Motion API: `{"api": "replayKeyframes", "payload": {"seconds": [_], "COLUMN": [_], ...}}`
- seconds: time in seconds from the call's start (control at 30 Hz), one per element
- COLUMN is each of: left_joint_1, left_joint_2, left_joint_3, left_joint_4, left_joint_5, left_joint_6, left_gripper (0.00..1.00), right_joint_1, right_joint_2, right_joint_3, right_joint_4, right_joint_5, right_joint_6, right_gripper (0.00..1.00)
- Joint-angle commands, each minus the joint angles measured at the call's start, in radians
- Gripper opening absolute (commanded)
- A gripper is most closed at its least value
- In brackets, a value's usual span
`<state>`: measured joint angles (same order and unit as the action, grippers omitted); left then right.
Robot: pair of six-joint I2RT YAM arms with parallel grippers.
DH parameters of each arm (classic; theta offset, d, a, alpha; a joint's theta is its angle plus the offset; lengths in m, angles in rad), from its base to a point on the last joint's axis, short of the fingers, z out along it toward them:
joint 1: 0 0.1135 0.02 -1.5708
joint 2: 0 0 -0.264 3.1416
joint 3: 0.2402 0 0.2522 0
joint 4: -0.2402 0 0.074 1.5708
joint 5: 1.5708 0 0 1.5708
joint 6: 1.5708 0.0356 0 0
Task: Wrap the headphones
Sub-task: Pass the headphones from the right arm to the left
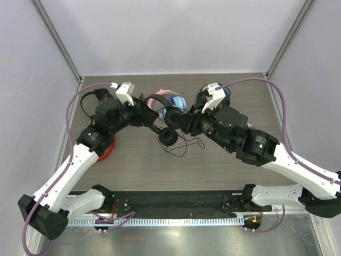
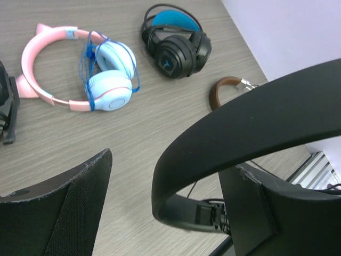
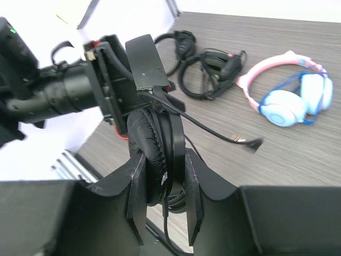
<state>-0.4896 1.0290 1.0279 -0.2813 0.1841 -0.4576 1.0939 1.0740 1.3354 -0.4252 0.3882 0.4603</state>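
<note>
The right gripper (image 3: 165, 162) is squeezed shut on one round earcup (image 3: 152, 133) of the headphones (image 1: 169, 136). The left gripper (image 2: 170, 176) is open wide, with the thin headband (image 2: 256, 122) passing between its fingers. The headphones are held up over the middle of the table (image 1: 213, 165), and their cable (image 1: 184, 146) hangs down. The pink-and-blue pair (image 2: 101, 74) lies near the far edge.

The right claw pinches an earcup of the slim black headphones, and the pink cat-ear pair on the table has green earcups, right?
Not green: the pink cat-ear pair has light blue earcups, as the left wrist view shows. The right gripper does pinch an earcup of the slim black headphones.
</note>
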Motion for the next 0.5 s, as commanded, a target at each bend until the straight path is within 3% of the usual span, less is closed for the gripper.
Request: {"api": "replayKeyframes", "payload": {"seconds": [0.0, 0.3, 0.47], "left_joint_1": [0.003, 0.003, 0.003], "left_joint_2": [-0.036, -0.038, -0.027], "left_joint_3": [0.0, 0.032, 0.034], "left_joint_4": [0.093, 0.14, 0.139], "left_joint_5": [-0.014, -0.037, -0.029], "left_joint_6": [0.028, 0.063, 0.062], "left_gripper": [0.8, 0.74, 0.59], "right_joint_1": [0.0, 0.0, -0.005], "right_joint_2": [-0.013, -0.005, -0.02], "right_joint_3": [0.065, 0.088, 0.064], "right_joint_4": [0.1, 0.108, 0.128], "right_joint_5": [-0.038, -0.072, -0.069], "right_joint_6": [0.032, 0.054, 0.063], "right_gripper": [0.01, 0.01, 0.01]}}
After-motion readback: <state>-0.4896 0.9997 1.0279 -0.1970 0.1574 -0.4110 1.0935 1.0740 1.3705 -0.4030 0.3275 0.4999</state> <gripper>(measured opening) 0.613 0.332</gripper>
